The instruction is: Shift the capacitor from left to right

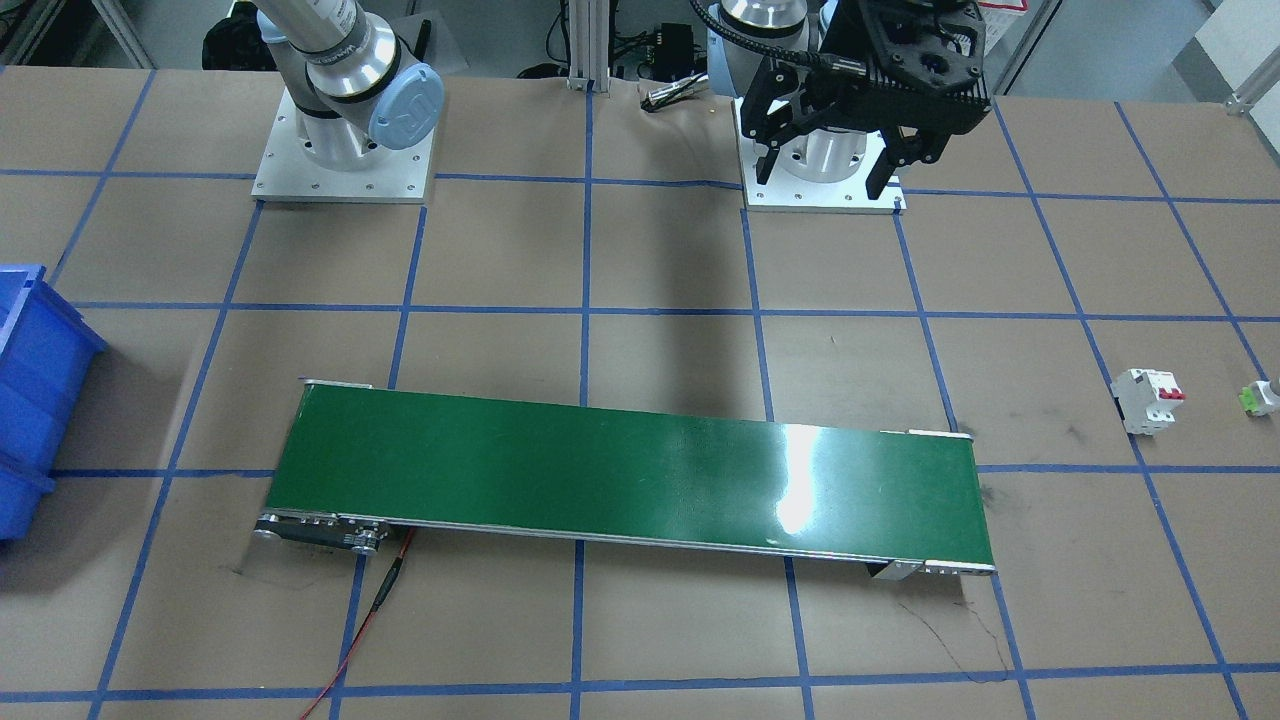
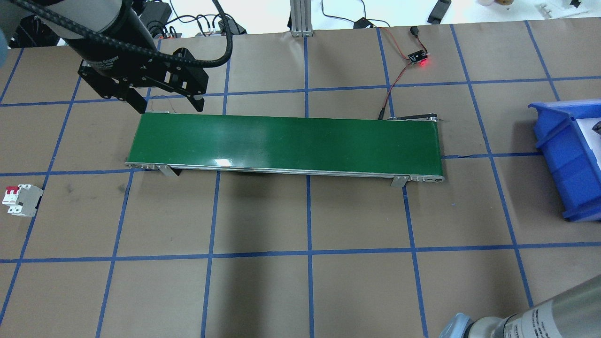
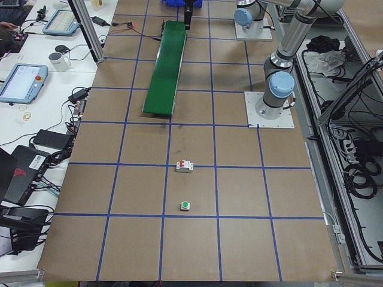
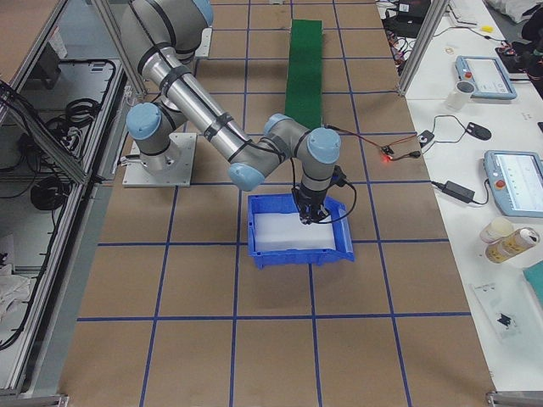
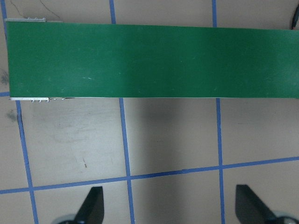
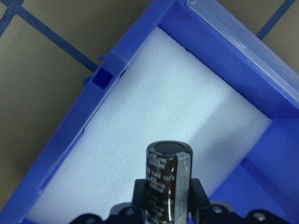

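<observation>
Right wrist view alone shows capacitor (image 6: 167, 179) clamped in right gripper (image 6: 168, 198) above bin (image 6: 219, 60) foam (image 6: 154, 93). Left wrist view: left gripper (image 5: 169, 201) spread, empty.

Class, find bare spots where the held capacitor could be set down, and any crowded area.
The white foam pad inside the blue bin lies bare beneath the right claw and its capacitor; only the bin's walls hem it.

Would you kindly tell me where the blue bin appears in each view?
Front-facing: blue bin, left edge.
Overhead: right edge.
Exterior left: top edge, far.
Exterior right: centre.
Left wrist: absent.
Right wrist: fills frame.
Landmark: green conveyor belt, absent only from right wrist.
</observation>
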`<state>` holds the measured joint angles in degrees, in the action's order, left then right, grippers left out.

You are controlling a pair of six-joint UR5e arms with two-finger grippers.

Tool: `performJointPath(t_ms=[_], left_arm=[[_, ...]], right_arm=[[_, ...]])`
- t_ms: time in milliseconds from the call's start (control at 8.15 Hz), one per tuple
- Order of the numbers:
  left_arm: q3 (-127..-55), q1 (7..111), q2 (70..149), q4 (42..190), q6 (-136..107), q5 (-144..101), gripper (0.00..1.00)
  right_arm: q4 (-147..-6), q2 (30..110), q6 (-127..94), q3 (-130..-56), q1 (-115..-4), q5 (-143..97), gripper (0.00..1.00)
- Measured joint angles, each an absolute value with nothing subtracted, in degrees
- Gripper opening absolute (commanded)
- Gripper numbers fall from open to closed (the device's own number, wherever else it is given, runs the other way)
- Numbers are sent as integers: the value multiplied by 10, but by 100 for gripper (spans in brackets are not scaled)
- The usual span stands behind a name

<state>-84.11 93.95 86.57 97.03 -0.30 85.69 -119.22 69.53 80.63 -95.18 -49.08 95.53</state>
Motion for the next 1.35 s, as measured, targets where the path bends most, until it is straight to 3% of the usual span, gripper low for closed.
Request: performJointPath(t_ms=[245,613,1104,1350], left_arm=[[-841,940,866,970,-3,857,100],[-841,940,866,970,-3,857,100],[-841,940,865,970,-3,857,100],[-844,940,864,971,-3,857,100]], right_arm=[[-1177,695,799,-952,-486,927,100],[-1073,784,754,-948,-527,912,100],[-905,930,462,-946,-686,918,100],[-849,961,281,-923,-798,913,100]])
